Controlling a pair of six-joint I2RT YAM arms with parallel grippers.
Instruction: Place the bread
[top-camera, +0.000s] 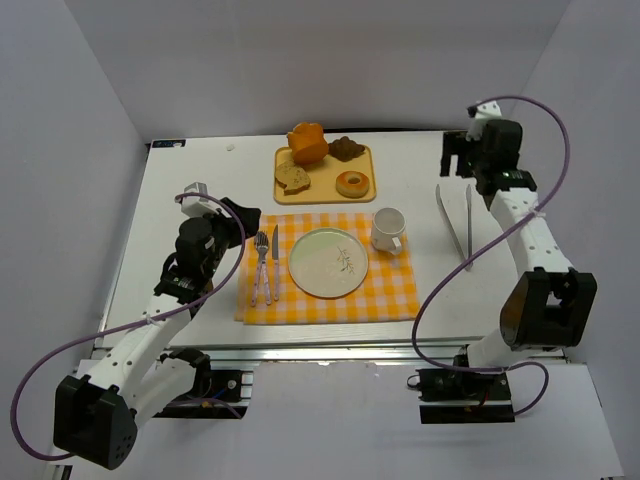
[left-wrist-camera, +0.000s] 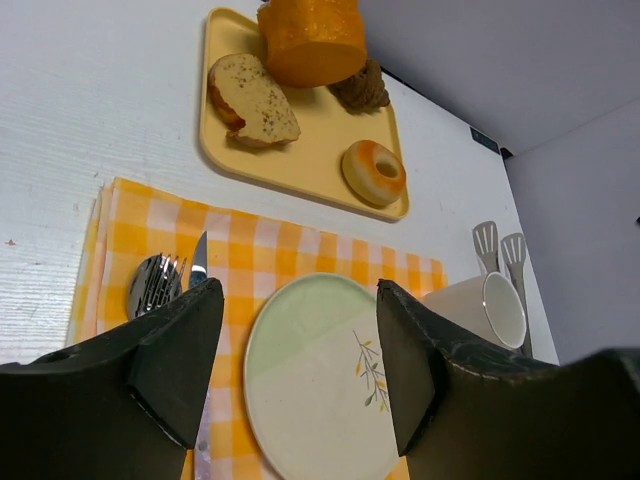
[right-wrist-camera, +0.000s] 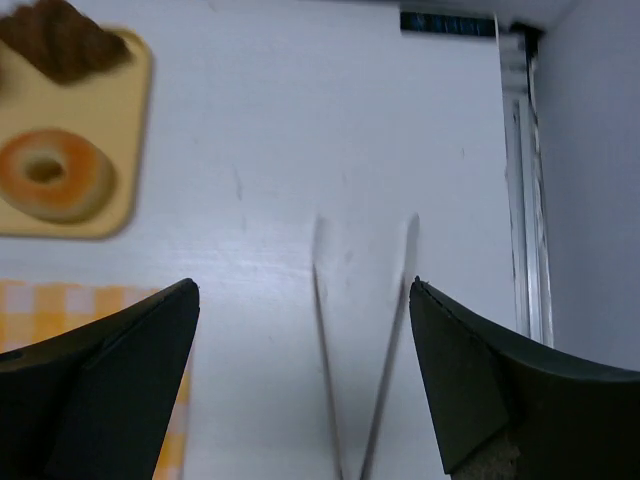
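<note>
The bread (top-camera: 292, 177) is a flat tan slice with a dark crust, lying at the left end of the yellow tray (top-camera: 362, 156). In the left wrist view the bread (left-wrist-camera: 252, 100) lies beside the orange loaf (left-wrist-camera: 310, 38). A pale green plate (top-camera: 328, 262) sits on the checked cloth (top-camera: 395, 295). My left gripper (top-camera: 246, 218) is open and empty, left of the plate, with the plate (left-wrist-camera: 320, 380) between its fingers in its own view (left-wrist-camera: 300, 370). My right gripper (top-camera: 457, 168) is open and empty at the far right, above the tongs (right-wrist-camera: 365, 340).
The tray also holds a donut (top-camera: 352, 183) and a brown pastry (top-camera: 346, 148). A white mug (top-camera: 388, 229) stands right of the plate. A fork and knife (top-camera: 265, 265) lie left of it. Metal tongs (top-camera: 455, 222) lie on the table right of the cloth.
</note>
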